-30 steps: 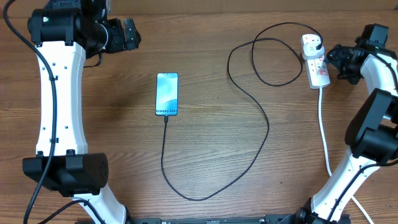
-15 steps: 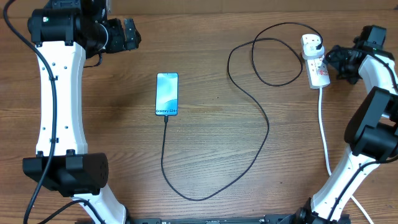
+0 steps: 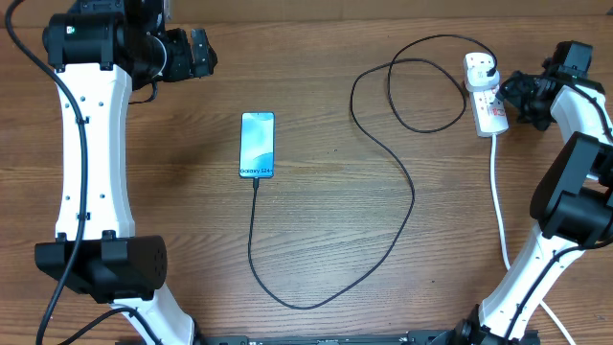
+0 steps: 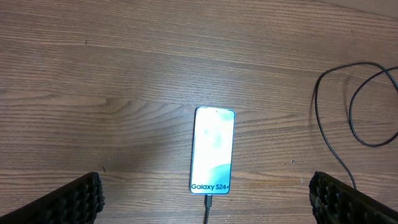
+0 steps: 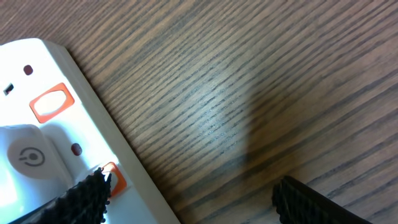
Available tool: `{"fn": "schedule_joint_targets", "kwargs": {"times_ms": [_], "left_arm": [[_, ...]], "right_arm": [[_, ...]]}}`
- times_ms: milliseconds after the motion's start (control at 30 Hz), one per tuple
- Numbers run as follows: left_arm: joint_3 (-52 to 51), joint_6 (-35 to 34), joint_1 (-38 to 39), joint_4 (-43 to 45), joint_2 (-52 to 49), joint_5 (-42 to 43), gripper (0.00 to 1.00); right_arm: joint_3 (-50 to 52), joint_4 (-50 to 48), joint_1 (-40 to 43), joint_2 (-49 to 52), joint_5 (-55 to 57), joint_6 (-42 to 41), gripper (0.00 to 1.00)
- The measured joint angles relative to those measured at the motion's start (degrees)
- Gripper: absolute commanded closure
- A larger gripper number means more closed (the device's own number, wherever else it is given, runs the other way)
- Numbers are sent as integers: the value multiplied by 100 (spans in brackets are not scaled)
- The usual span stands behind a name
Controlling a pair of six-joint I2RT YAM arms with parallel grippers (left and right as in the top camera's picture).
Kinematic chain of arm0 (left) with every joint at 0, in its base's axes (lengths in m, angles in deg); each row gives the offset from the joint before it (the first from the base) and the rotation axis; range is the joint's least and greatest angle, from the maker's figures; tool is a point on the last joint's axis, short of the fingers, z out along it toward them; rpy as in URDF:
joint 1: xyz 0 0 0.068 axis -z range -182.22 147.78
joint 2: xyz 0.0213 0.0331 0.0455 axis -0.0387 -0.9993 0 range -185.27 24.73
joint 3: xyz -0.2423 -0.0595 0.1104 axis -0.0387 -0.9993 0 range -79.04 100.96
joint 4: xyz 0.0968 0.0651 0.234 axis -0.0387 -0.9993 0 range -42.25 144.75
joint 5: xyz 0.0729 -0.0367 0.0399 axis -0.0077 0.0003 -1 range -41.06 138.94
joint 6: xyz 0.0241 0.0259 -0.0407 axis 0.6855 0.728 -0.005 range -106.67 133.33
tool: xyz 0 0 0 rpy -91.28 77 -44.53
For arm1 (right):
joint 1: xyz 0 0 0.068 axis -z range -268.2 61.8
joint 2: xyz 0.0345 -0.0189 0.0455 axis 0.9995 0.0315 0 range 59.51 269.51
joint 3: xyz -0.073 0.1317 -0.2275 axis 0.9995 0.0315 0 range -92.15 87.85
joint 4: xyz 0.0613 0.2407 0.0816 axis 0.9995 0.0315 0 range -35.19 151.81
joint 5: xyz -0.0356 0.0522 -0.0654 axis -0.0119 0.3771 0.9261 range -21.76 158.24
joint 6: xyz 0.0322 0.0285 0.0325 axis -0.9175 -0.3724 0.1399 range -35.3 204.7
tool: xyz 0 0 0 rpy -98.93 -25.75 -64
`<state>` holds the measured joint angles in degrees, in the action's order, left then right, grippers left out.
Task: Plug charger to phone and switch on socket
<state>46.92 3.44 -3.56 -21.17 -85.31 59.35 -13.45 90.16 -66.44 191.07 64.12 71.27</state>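
Note:
The phone (image 3: 257, 145) lies face up at the table's centre left, its screen reading "Galaxy S24+"; it also shows in the left wrist view (image 4: 213, 150). The black charger cable (image 3: 383, 153) is plugged into the phone's near end (image 4: 208, 201), loops across the table and ends in a plug in the white power strip, the socket (image 3: 486, 94). My left gripper (image 3: 198, 53) is open, high at the far left, away from the phone. My right gripper (image 3: 510, 92) is open at the socket's right side; one fingertip (image 5: 87, 196) rests at an orange-red switch (image 5: 114, 178).
The socket's thick white cord (image 3: 499, 201) runs toward the near edge beside the right arm's base. A second orange switch (image 5: 50, 103) and a white plug (image 5: 25, 158) show on the strip.
The right gripper has shifted very slightly at the socket. The left arm, phone and cable have not moved.

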Motion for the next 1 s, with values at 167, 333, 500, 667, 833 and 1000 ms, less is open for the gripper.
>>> {"fn": "schedule_joint_targets", "kwargs": {"times_ms": [167, 333, 500, 667, 833, 1000], "left_arm": [[0, 0, -2, 0, 0, 0, 0], [0, 0, -2, 0, 0, 0, 0], [0, 0, -2, 0, 0, 0, 0], [0, 0, -2, 0, 0, 0, 0], [0, 0, -2, 0, 0, 0, 0], [0, 0, 0, 0, 0, 0, 0]], "right_arm": [[0, -70, 0, 0, -2, -2, 16], [0, -85, 0, 0, -125, 31, 16], [0, -79, 0, 0, -254, 81, 16], [0, -7, 0, 0, -304, 111, 16], [0, -26, 0, 0, -306, 125, 16], [11, -105, 0, 2, -304, 129, 16]]}}
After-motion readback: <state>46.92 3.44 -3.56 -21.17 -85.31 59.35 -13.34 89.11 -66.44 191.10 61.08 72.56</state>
